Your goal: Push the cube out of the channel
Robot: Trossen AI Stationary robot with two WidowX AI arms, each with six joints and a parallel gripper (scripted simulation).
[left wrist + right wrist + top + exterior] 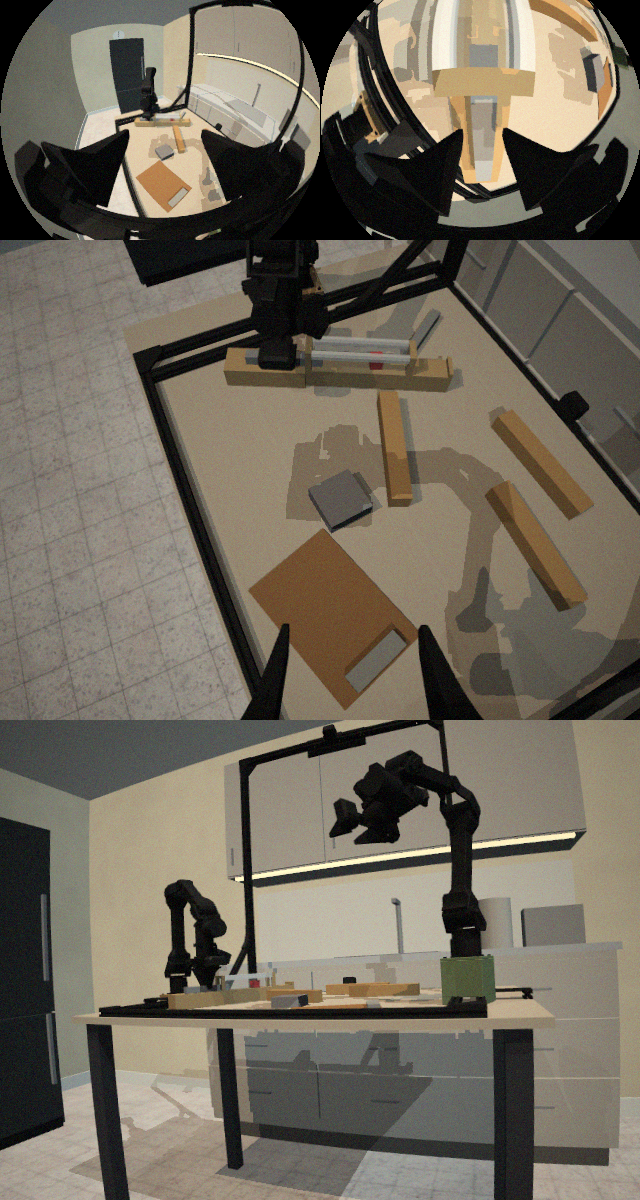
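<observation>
The red cube (376, 360) (253, 983) sits inside the channel (356, 380) (162, 123), under its pale rails, nearer the end with the short ledge and raised lip (450, 367). A grey bar (251, 356) (483, 122) lies along the long ledge at the other end, its front part inside the channel, apart from the cube. My right gripper (483, 132) (206, 985) is partly open over the long ledge, outside the channel, fingertips on either side of the bar. My left gripper (354, 625) (343, 839) (166, 133) is open and empty, high above the table.
A wooden beam (395, 446) lies in front of the channel, with two more beams farther right. A grey block (340, 499) and a brown board (323, 591) bearing a grey strip (375, 661) lie farther forward. A thin grey piece (428, 327) is behind the lip end.
</observation>
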